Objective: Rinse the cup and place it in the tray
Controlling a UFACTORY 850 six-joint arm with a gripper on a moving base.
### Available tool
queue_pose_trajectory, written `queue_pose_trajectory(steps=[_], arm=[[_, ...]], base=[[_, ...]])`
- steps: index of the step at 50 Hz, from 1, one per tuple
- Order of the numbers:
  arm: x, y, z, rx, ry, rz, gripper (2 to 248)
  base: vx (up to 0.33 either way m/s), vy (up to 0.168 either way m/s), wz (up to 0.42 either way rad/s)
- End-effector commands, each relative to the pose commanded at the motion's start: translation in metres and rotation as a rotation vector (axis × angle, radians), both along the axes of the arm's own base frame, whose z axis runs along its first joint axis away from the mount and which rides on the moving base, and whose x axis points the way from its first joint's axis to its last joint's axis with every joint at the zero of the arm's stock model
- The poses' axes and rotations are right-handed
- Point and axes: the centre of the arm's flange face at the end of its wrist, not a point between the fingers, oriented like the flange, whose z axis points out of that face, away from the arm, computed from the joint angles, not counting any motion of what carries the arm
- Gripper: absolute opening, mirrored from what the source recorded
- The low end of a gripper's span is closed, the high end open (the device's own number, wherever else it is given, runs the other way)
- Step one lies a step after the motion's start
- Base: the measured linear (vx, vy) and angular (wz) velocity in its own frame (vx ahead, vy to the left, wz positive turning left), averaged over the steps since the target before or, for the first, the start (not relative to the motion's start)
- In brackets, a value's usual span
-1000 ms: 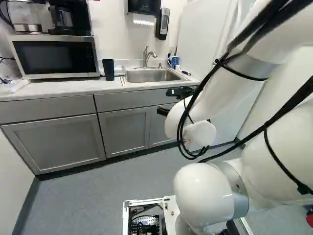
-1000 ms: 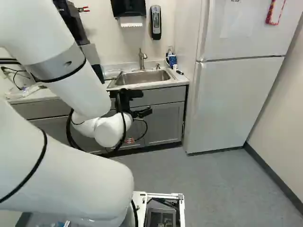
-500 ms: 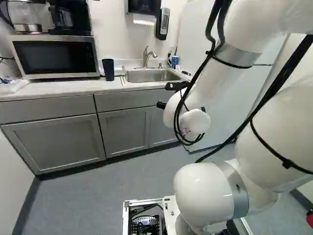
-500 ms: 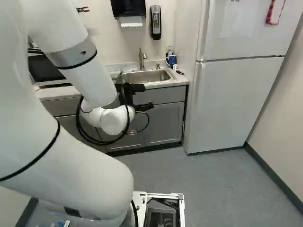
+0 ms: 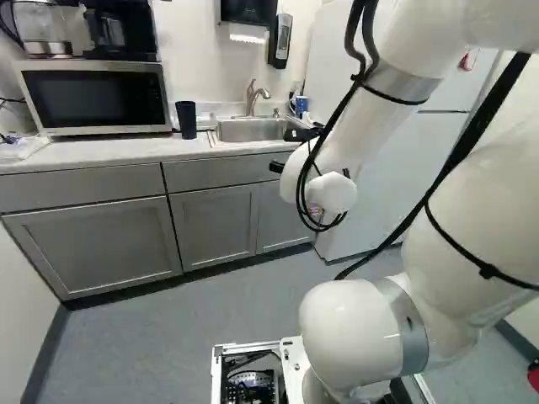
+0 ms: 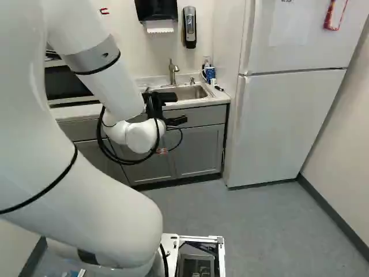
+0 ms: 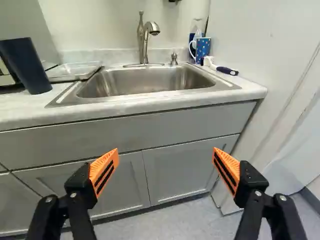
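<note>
End effector (image 6: 176,120) — orange pads (image 7: 103,164) wide apart

Dark blue cup (image 7: 27,65) upright on counter (image 7: 20,107); clear tray (image 7: 73,71) beside it.

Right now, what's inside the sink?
Inside the sink, I can see metal walls and nothing rising above the rim. Its near edge hides the lowest part, so small things lying there can't be seen.

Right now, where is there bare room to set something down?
Along the counter just before the microwave, and inside the sink. Crowded: tumbler and tray between microwave and sink; mug and brush near the refrigerator.
</note>
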Motion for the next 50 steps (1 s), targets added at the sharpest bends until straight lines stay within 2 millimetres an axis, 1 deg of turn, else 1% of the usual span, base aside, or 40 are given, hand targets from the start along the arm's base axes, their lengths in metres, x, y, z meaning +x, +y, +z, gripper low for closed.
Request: queue_pose_trajectory(steps=[18,50], arm=[[0.016,0.0,0.018,0.0,-0.045,0.0,247],[0.036,0.0,0.051,-0.001,-0.122,0.001,247]], base=[[0.0,0.0,0.0],[0.0,0.0,0.0]])
